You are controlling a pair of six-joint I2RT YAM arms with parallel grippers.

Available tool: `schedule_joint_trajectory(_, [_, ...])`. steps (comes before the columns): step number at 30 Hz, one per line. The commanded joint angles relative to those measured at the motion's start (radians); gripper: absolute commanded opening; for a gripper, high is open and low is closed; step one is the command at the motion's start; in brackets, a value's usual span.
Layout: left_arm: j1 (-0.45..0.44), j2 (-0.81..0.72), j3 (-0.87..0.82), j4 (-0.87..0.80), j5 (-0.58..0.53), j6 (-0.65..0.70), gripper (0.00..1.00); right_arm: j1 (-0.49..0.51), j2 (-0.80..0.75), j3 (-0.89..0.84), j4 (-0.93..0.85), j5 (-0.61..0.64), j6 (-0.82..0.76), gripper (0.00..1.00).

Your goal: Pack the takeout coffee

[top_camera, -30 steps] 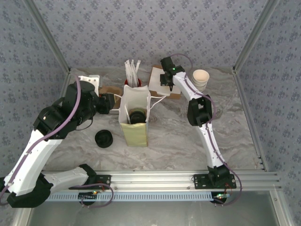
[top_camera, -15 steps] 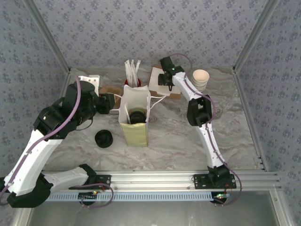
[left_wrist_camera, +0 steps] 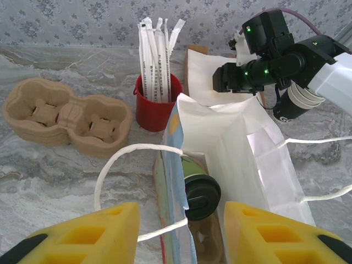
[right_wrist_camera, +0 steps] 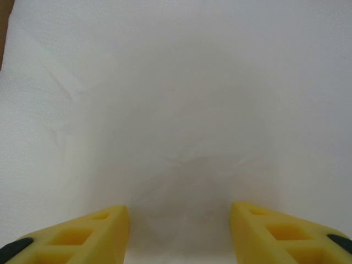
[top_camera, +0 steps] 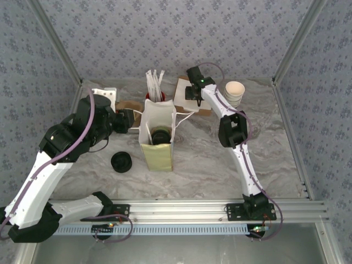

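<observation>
Left claw (left_wrist_camera: 180,220): yellow fingers spread, pinching nothing. The near wall of the paper bag (left_wrist_camera: 236,148) and one looped string handle (left_wrist_camera: 118,159) stand between them. You have little room sideways here, with bag paper close to both fingers.

Takeout coffee (left_wrist_camera: 197,187): it lies tilted inside the bag's open mouth. The cup has an olive-green side and a glossy black lid on top, and cardboard shows below it.

Right claw (right_wrist_camera: 179,220): fingers spread and nothing held. It hangs low over a white napkin (right_wrist_camera: 176,82), which is soft, faintly creased paper.

Bag: white matte paper with a yellow side panel. It stands upright mid-table with its mouth open upward.

Behind the bag stands a red holder (left_wrist_camera: 157,104) of white wrapped sticks (left_wrist_camera: 157,55), just beside the bag's back edge. To its left is a moulded pulp carrier (left_wrist_camera: 66,118), tan and rough, with two wells.

A loose black round lid (top_camera: 121,161) lies left of the bag on the marbled grey table (left_wrist_camera: 55,181). The table front of the bag is open. A stack of pale cups (top_camera: 234,92) stands at the back right corner, near the right arm.

Against a second ago, the right claw's fingers have opened wider. The left arm, bag and cup have not moved.
</observation>
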Motion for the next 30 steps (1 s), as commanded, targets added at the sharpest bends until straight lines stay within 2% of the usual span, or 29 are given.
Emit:
schedule_joint_trajectory(1, [0.002, -0.009, -0.002, 0.013, 0.015, 0.019, 0.45, 0.001, 0.032, 0.013, -0.017, 0.018, 0.002, 0.52])
schedule_joint_trajectory(12, [0.002, -0.009, 0.007, 0.007, 0.017, 0.018, 0.45, -0.001, 0.038, -0.005, -0.01, 0.009, 0.004, 0.49])
schedule_joint_trajectory(23, [0.002, -0.007, 0.008, 0.006, 0.022, 0.016, 0.45, 0.002, 0.033, -0.035, -0.005, 0.004, 0.015, 0.37])
schedule_joint_trajectory(30, [0.002, -0.001, 0.008, 0.007, 0.027, 0.014, 0.45, 0.004, -0.025, -0.03, -0.001, 0.001, 0.005, 0.27])
